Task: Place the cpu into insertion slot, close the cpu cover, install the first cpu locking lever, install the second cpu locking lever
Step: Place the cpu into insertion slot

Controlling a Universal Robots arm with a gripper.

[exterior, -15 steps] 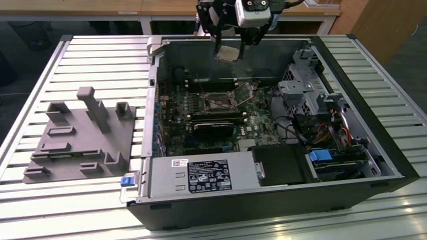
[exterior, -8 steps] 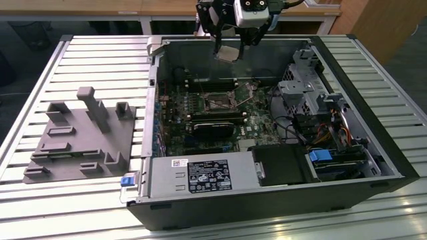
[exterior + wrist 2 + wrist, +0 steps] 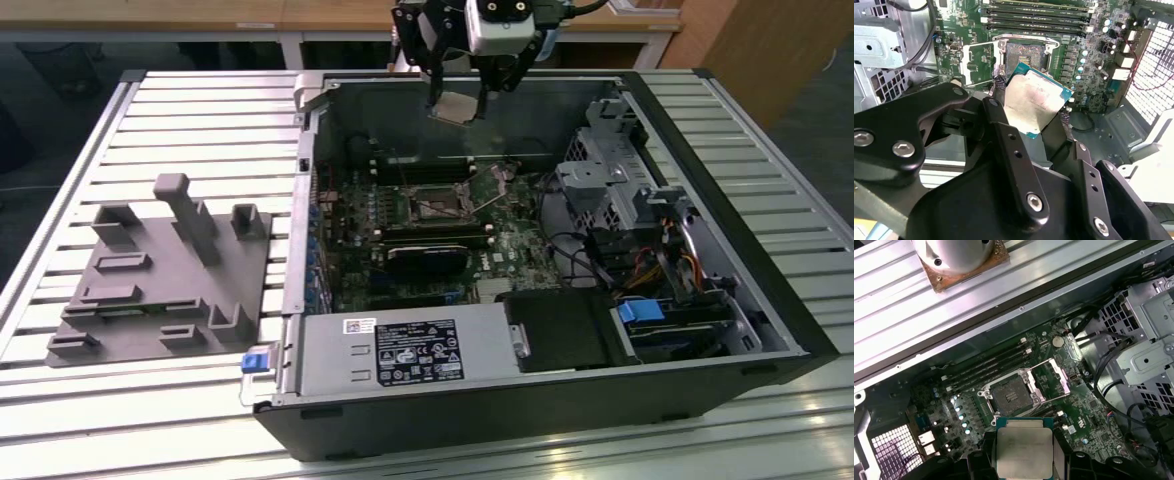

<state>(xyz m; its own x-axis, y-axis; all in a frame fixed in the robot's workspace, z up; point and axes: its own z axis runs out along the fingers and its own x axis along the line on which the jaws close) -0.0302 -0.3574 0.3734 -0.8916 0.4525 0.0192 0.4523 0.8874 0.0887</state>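
The pincer (image 3: 463,92) is clenched on the cpu (image 3: 1035,102) by two opposite edges, holding it well above the insertion slot (image 3: 1009,396)

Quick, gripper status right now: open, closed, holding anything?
Gripper: closed on the chip, which hangs in the air above the board and is not in the socket.

the cpu (image 3: 1038,100), a thin square chip with a pale metallic face and teal edge, sits tilted, clamped in my gripper (image 3: 1031,111). well below it the dark-centred insertion slot (image 3: 1010,396) lies bare, its silver cpu cover (image 3: 1056,376) standing open alongside.
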